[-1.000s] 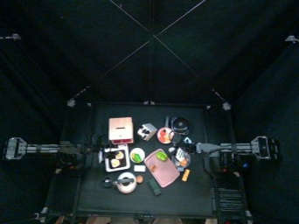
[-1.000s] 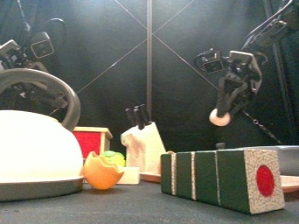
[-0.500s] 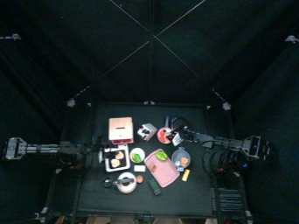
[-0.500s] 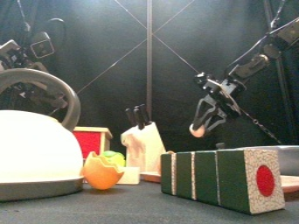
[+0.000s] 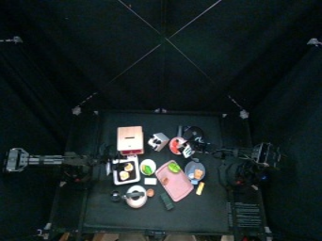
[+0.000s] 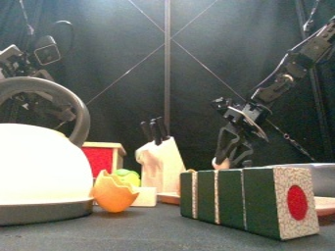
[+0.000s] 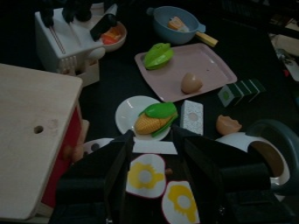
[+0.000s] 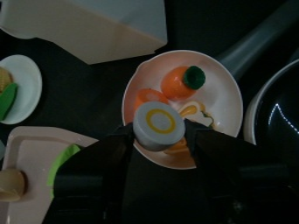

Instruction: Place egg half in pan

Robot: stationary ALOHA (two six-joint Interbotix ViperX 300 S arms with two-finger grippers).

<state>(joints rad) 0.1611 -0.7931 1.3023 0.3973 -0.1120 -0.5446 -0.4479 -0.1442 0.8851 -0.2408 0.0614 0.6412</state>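
Right wrist view alone shows white egg half with yellow yolk [image 8: 158, 122]: over pale round pan [image 8: 216, 96], held between right gripper [image 8: 160, 133] jaws. Black pan [image 8: 278, 101] just beside pale one. One egg half, more than one pan. Left wrist view: left gripper [image 7: 160, 150] wide, empty; two fried eggs [image 7: 146, 173].

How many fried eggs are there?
2: both fried eggs lie side by side on the dark plate between the left gripper's jaws. Others may be hidden.
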